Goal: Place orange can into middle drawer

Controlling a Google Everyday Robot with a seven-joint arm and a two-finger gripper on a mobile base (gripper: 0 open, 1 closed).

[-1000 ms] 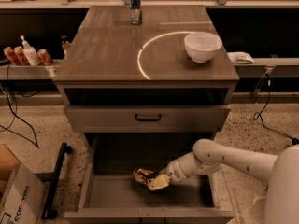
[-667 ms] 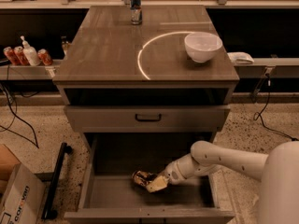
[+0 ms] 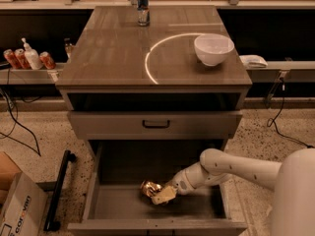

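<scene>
The orange can (image 3: 149, 188) is shiny and golden and lies low inside the open middle drawer (image 3: 98, 208), near its middle. My gripper (image 3: 158, 194) reaches into the drawer from the right and its fingers are open by the can. The white arm (image 3: 231, 167) runs from the lower right over the drawer's right wall. Whether the can rests on the drawer floor cannot be told.
A shut drawer front with a black handle (image 3: 156, 125) sits above. On the cabinet top stand a white bowl (image 3: 213, 48) and a slim blue-and-silver can (image 3: 142, 6). Small red cans (image 3: 15, 58) and a bottle stand on a shelf at left. A cardboard box (image 3: 17, 213) is at lower left.
The gripper by the orange can has opened inside the drawer. The rest has not moved.
</scene>
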